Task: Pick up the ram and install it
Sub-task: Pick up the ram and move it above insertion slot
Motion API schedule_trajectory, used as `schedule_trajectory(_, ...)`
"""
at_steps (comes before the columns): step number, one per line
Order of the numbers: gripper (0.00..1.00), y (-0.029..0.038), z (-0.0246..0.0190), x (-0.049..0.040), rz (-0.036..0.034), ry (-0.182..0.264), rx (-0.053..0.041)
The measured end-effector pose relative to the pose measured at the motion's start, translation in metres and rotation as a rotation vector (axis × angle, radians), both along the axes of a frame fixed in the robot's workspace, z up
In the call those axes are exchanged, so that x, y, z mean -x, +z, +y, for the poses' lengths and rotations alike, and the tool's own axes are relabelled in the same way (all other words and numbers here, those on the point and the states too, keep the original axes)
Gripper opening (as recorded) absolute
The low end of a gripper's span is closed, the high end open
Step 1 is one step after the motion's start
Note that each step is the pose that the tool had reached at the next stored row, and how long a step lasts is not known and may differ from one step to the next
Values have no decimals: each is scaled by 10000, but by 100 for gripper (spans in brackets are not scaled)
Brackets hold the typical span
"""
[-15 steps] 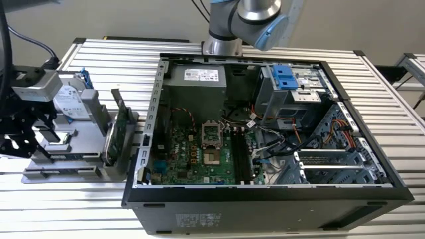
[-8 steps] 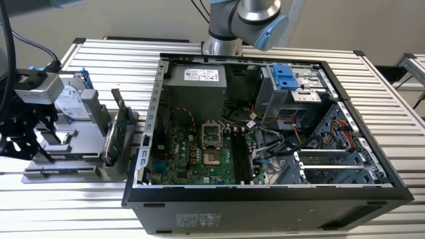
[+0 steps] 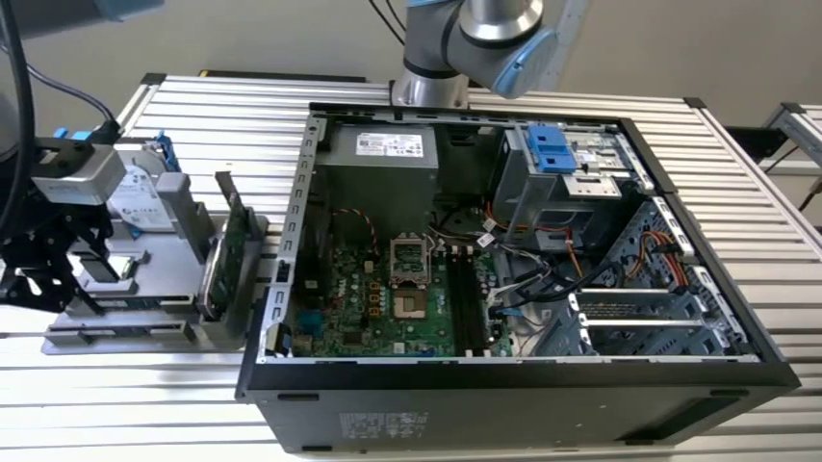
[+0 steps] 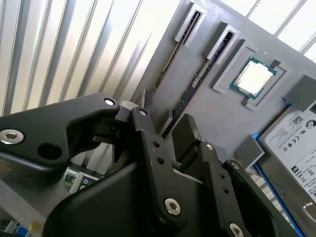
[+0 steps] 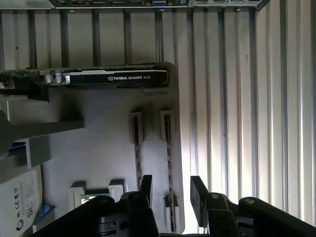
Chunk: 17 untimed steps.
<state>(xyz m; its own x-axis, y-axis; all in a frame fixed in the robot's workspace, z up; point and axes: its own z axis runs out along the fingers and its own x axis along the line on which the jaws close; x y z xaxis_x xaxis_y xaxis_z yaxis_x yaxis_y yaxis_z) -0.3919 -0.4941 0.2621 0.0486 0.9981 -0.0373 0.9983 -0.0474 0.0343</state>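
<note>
The ram [image 5: 169,148] is a slim dark stick standing edge-on in a slot of the grey parts holder [image 5: 98,128]. In the second wrist view the ram [image 4: 193,89] runs towards the fingertips. My gripper [image 5: 173,186] is open, with one black finger [image 5: 146,183] on either side of the stick's line; I cannot tell whether they touch it. A second slim stick [image 5: 137,148] stands in the neighbouring slot. In the exterior view my gripper [image 3: 52,265] hangs over the holder [image 3: 122,332] at the exterior view's left.
The open computer case [image 3: 514,375] lies in the middle, with the motherboard's black slots [image 3: 465,308] inside. On the holder are a graphics card [image 5: 113,77], a processor chip [image 4: 254,78] and a hard drive [image 4: 296,143] with a blue bracket. The table [image 5: 276,123] is ribbed metal.
</note>
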Motion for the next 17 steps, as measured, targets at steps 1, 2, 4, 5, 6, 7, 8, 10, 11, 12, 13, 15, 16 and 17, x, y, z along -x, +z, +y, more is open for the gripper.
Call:
schedule_trajectory(1,100,-1,0,0,-1,0,-1)
schedule_trajectory(2,100,-3,0,0,-3,0,-2)
schedule_trajectory(4,100,-15,0,-1,-6,0,-5)
schedule_trajectory(5,100,-22,0,-1,-4,0,-3)
schedule_trajectory(6,100,-31,0,0,-2,0,-1)
schedule_trajectory(7,100,-43,0,0,-3,0,-2)
schedule_trajectory(8,100,-56,0,0,-3,0,0)
schedule_trajectory(10,100,-79,0,0,-2,0,4)
schedule_trajectory(11,100,-90,0,0,-1,0,7)
schedule_trajectory(12,100,-102,0,-1,-2,0,8)
schedule_trajectory(13,100,-114,0,-1,-3,2,11)
schedule_trajectory(15,100,-137,0,0,-2,8,20)
schedule_trajectory(16,100,-146,0,0,-1,12,22)
schedule_trajectory(17,100,-158,0,0,-2,16,24)
